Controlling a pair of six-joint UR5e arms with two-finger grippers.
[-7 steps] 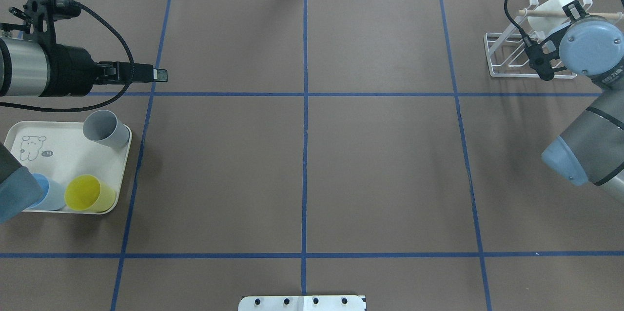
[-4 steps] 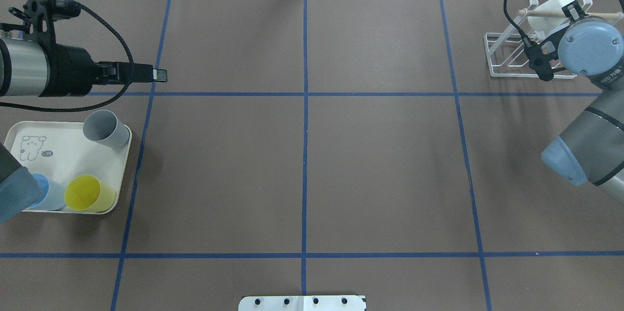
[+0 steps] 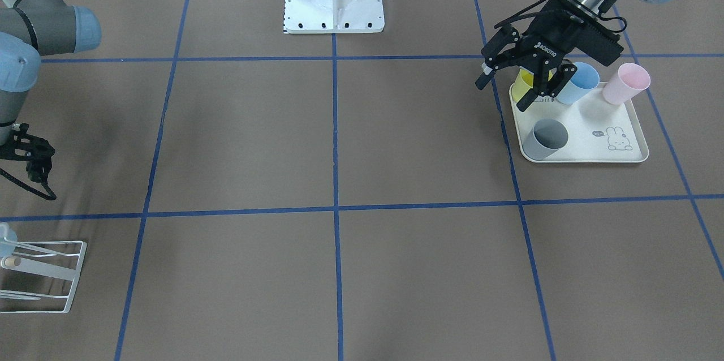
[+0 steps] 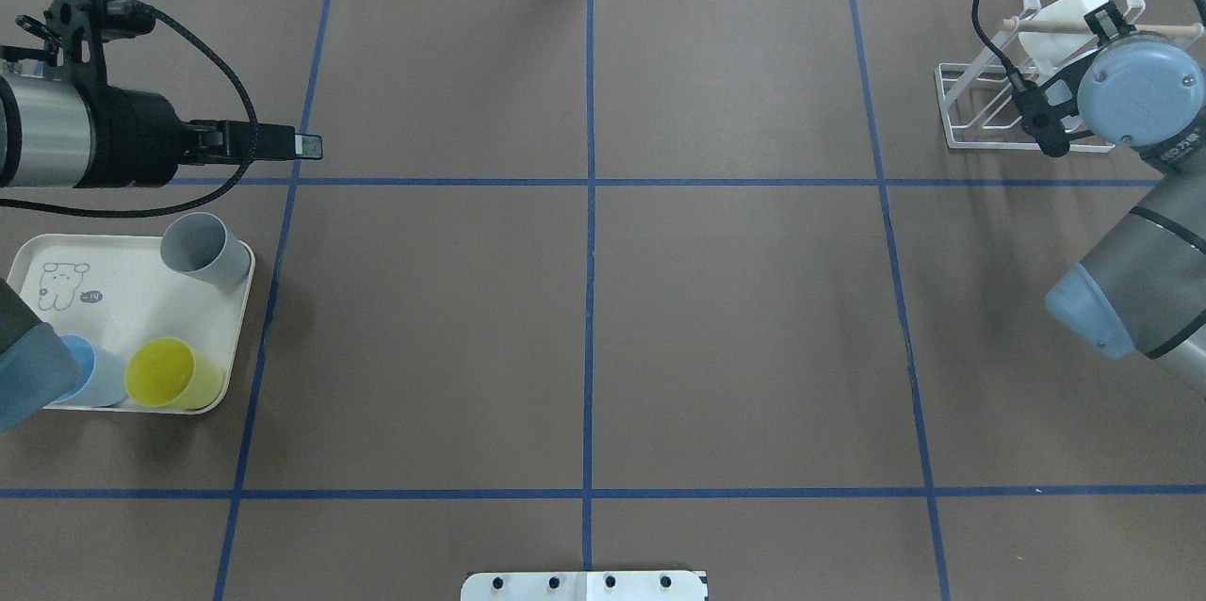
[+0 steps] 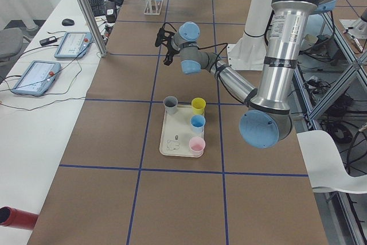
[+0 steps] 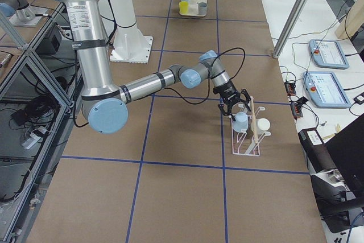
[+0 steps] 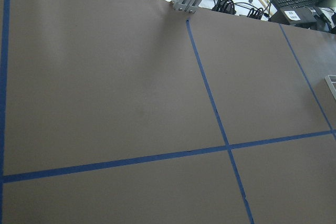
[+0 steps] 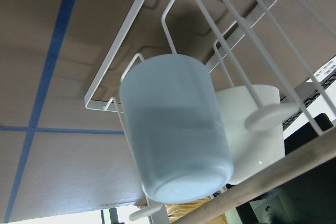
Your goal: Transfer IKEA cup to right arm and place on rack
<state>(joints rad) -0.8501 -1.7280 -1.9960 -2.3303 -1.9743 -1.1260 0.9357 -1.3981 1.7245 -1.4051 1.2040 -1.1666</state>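
Note:
A pale blue IKEA cup (image 8: 176, 135) hangs upside down on a prong of the white wire rack (image 4: 980, 116), beside a white cup (image 8: 252, 124). In the exterior right view my right gripper (image 6: 234, 106) hovers just above that cup (image 6: 241, 120), its fingers spread open and holding nothing. My left gripper (image 3: 503, 94) is open and empty. It hangs in the air beside the cream tray (image 3: 594, 153), near the yellow cup (image 3: 529, 81). The left wrist view shows mostly bare table.
The tray (image 4: 122, 300) at the robot's left holds a grey cup (image 4: 203, 248), a yellow cup (image 4: 172, 373), a blue cup (image 4: 94, 375) and a pink cup (image 3: 626, 84). Brown paper with blue tape lines covers the table between tray and rack.
The right wrist has stayed in place over the rack. The left arm and the cups on the tray have not moved.

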